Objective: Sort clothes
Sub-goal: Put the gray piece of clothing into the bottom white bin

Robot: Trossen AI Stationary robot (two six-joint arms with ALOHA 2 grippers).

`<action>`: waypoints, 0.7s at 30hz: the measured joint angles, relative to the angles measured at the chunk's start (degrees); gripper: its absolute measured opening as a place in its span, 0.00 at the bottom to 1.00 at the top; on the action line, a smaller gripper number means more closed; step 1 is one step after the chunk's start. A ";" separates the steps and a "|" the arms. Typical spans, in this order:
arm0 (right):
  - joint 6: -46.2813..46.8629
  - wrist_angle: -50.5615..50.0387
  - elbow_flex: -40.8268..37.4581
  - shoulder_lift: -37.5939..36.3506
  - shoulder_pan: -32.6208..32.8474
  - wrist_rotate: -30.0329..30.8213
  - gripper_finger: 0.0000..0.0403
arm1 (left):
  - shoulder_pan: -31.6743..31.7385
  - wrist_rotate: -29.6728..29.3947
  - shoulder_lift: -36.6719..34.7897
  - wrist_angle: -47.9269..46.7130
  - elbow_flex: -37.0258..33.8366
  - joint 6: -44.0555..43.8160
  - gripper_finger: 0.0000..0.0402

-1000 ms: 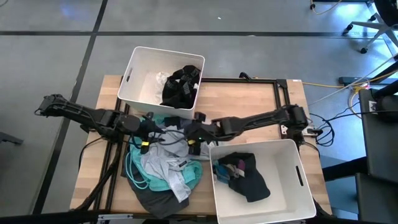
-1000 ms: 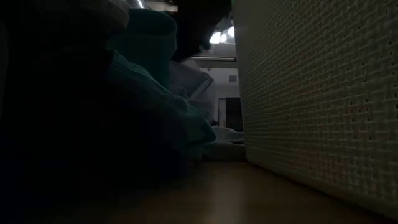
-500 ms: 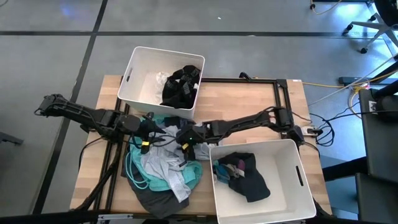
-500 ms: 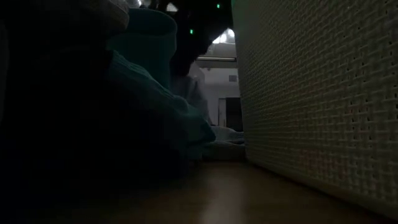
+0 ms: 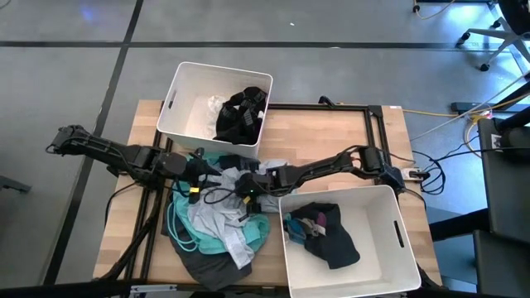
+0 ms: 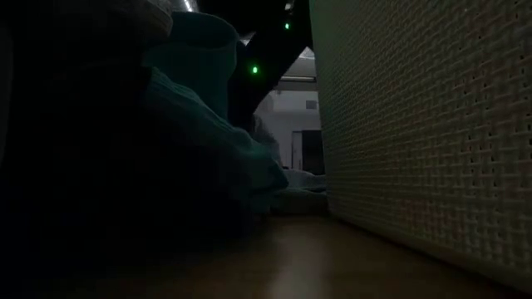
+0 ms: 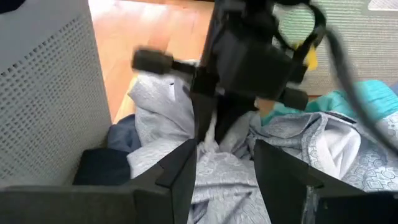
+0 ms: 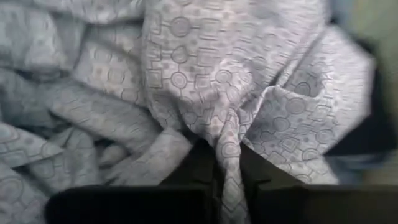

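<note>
While far bin (image 5: pixel 180 93) holds black garment (image 5: pixel 241 113), right gripper (image 5: pixel 245 187) jaws clamp pale grey-blue garment (image 8: pixel 205 93); left gripper (image 5: pixel 204 175) jaws apart.

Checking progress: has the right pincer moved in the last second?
Yes. The right pincer moved left, away from the near bin, onto the pale patterned garment.

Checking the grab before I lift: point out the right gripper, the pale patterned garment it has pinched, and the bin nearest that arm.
right gripper (image 5: pixel 245 187), high view, at its fingertips in the pile.
pale patterned garment (image 8: pixel 205 81), right wrist view, on the bunched fold above the fingers.
bin (image 5: pixel 401 236), high view, on its right wall.
</note>
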 joint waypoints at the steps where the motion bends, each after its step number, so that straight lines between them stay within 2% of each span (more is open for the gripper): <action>1: -0.33 -0.03 0.00 -0.67 0.23 0.64 0.04 | 0.00 -0.09 0.00 -0.02 0.00 -0.02 0.37; 6: -1.08 -0.15 0.00 -4.49 1.24 6.65 0.11 | 0.00 -1.73 0.00 -0.06 0.00 2.87 0.37; 13: -4.32 -1.29 0.00 -12.04 4.17 10.94 0.03 | 0.00 -3.31 0.00 -0.07 0.00 2.87 0.37; 21: -4.59 -5.54 0.00 -22.08 7.46 16.93 0.09 | 0.00 -3.32 -0.07 0.50 0.02 4.33 0.37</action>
